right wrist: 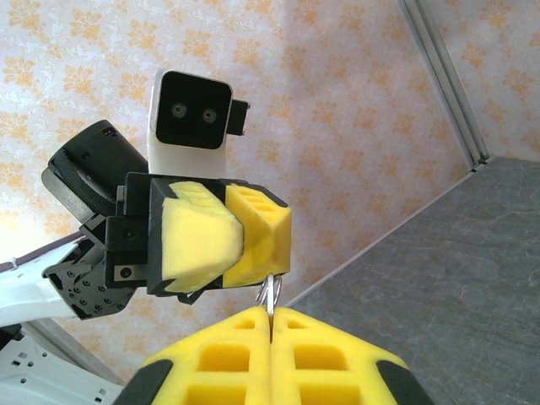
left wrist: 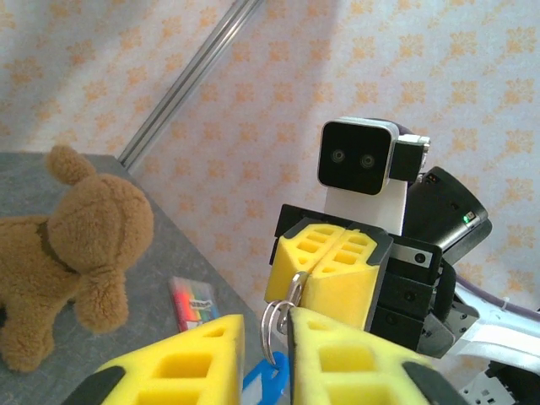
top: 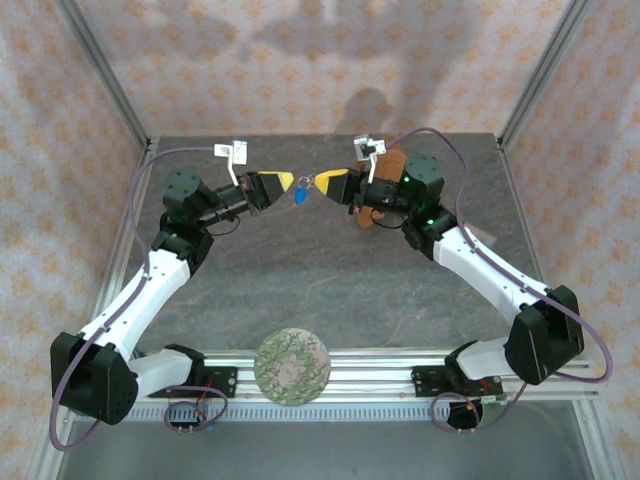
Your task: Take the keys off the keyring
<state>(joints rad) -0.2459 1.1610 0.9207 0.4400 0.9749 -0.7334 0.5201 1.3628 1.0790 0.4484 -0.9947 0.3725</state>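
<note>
Both arms meet in mid-air over the back of the table. My right gripper (top: 322,183) (right wrist: 271,310) is shut on the silver keyring (top: 308,184) (right wrist: 270,292), which sticks out edge-on from its yellow fingertips. My left gripper (top: 283,183) (left wrist: 266,325) faces it with a narrow gap between its yellow fingers. The ring's loops (left wrist: 274,325) sit just beyond that gap, close against the right-hand finger. A blue key (top: 299,198) (left wrist: 270,381) hangs from the ring below the fingers. In the left wrist view the right gripper (left wrist: 325,253) clamps a silver loop (left wrist: 297,287).
A brown teddy bear (left wrist: 80,245) (top: 392,160) sits on the grey table behind the right arm. A pack of coloured markers (left wrist: 192,302) lies beside it. A round patterned disc (top: 292,366) rests at the near edge between the arm bases. Metal frame posts stand at the back corners.
</note>
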